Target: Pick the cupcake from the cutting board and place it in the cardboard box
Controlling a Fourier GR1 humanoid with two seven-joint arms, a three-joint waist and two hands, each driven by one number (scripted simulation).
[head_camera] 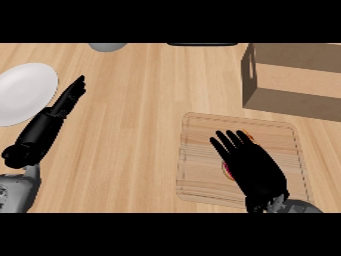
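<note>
Hovering over the board [202, 150], the right hand [253, 165] has its fingers [228, 142] straight and spread, pointing away from the robot; it holds nothing. The cupcake [227, 170] lies on the board directly beneath this hand, almost wholly covered by the palm (only a thin reddish edge shows at the palm's left side, and a small reddish patch just right of the fingertips may belong to it, though that cannot be told). Whether the palm touches the cupcake cannot be told from this steep view.

The box [298, 102] stands beyond the right hand and to its right, apart from the board's far edge, with its open top facing up and a bare tan floor inside.

The left hand [71, 96] is well to the left of the right hand, fingers straight and close together, pointing away and slightly rightward, holding nothing. A white plate [14, 95] lies just left of it, the fingers beside the plate's right rim. A grey round object [108, 47] sits beyond the left hand at the far edge of the counter [143, 100], only partly in view.
</note>
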